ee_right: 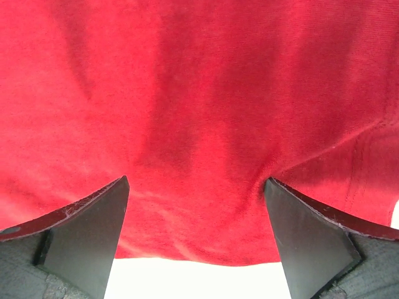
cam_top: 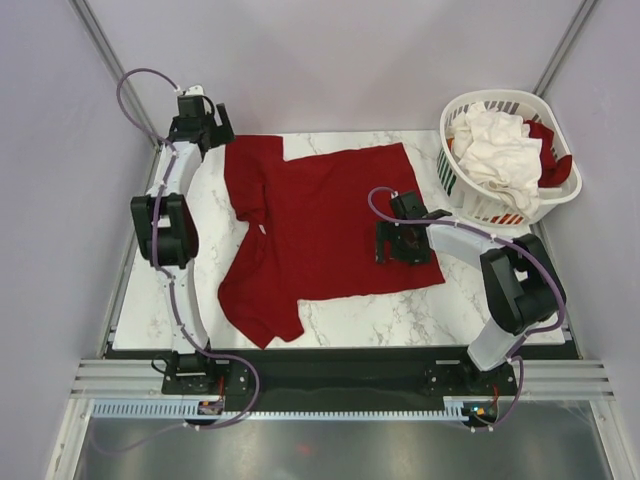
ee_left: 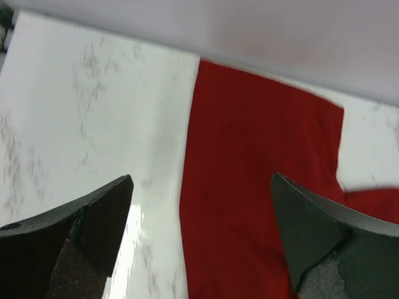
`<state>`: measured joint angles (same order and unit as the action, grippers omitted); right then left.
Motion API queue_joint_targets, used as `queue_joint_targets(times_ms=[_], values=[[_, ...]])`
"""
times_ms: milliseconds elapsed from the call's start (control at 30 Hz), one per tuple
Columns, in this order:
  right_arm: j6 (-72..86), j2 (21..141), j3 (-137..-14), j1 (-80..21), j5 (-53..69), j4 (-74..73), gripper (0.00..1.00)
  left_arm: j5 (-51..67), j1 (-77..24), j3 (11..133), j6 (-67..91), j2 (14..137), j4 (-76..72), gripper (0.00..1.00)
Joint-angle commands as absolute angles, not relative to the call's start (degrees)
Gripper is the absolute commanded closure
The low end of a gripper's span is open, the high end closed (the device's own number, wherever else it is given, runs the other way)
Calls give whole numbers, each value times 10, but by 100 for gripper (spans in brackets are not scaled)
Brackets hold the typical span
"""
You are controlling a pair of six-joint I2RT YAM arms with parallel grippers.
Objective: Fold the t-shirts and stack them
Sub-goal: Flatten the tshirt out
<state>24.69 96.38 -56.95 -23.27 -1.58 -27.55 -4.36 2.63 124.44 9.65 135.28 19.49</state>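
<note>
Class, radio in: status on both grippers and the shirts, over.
Left gripper open, at sleeve edge of red t-shirt. Right gripper open over it. Shirt spread, unfolded. White t-shirt in basket.

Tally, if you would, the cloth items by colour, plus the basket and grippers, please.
Dark red cloth: 2 (red t-shirt on the table, red piece in the basket)
White cloth heap: 1 (garment count unclear)
Basket: 1
Grippers: 2 (left gripper, right gripper)
Total: 6
</note>
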Motion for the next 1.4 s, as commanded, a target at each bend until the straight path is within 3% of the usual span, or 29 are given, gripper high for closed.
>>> queue_joint_targets(times_ms=[0, 167, 267, 400, 867, 900, 967, 1033, 1367], values=[[260, 941, -572, -244, -19, -261, 2, -49, 22, 1108, 183, 1184, 205, 2], [265, 906, -569, -251, -11, -256, 2, -3, 10, 895, 213, 1073, 209, 13], [265, 882, -560, -252, -11, -256, 2, 33, 7, 860, 221, 1084, 210, 12], [270, 857, -553, -253, -2, -262, 2, 80, 8, 846, 248, 1116, 213, 14], [266, 836, -547, -254, -18, -279, 2, 80, 7, 835, 248, 1194, 213, 14], [265, 839, -546, -254, -19, -279, 2, 88, 7, 843, 263, 1202, 212, 41], [266, 841, -545, -254, -22, -278, 2, 83, 8, 864, 265, 1222, 208, 74], [264, 845, -545, -253, -25, -278, 2, 80, 13, 880, 263, 1230, 210, 98], [249, 858, -552, -254, -27, -283, 2, 42, 100, 1025, 237, 1231, 270, 98]])
